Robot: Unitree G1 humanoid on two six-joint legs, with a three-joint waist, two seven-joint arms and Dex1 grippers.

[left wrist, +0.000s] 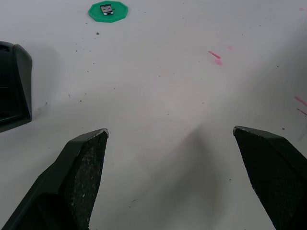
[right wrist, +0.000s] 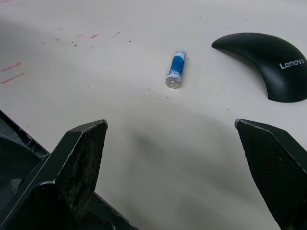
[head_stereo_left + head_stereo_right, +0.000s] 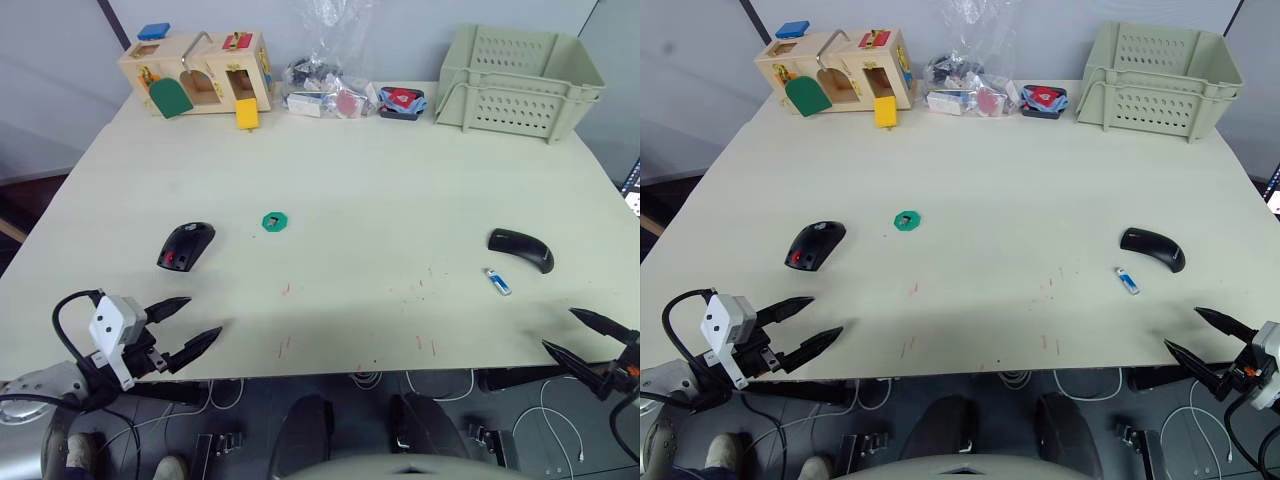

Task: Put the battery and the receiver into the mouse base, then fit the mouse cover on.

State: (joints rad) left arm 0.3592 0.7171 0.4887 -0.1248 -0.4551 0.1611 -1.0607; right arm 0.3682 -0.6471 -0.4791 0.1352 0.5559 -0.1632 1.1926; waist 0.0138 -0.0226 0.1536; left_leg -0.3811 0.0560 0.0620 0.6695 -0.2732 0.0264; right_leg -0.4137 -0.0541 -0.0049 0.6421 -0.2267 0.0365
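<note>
So both arms sit at the near edge of the table [image 3: 330,190], nothing grabbed on either side. The left gripper [image 3: 190,325] has its two black fingers spread wide apart with bare tabletop between them, hovering over the near-left corner. The right gripper [image 3: 585,335] is the same deal at the near-right corner, fingers wide and holding nothing.

The mouse base [image 3: 186,245] lies on the left half of the table, just ahead of the left gripper, with the red patch visible in its hollow top. Its edge also shows at the side of the left wrist view. A bit further in toward the middle there's a small green octagonal disc [image 3: 274,222] with a tiny dark rectangular thing sitting on it. That might be the receiver, but it's too small for me to say for sure.

Over on the right half, the mouse cover [image 3: 521,249] lies arched side up, and the right wrist view shows a Lenovo logo on it. The battery [image 3: 498,281] lies flat just beside it on the near side, not touching, with one metal end facing the right gripper.

Along the far edge: a wooden latch-board box [image 3: 200,72], a clear plastic bag of bits [image 3: 325,85], and a pale green crate [image 3: 520,80].
</note>
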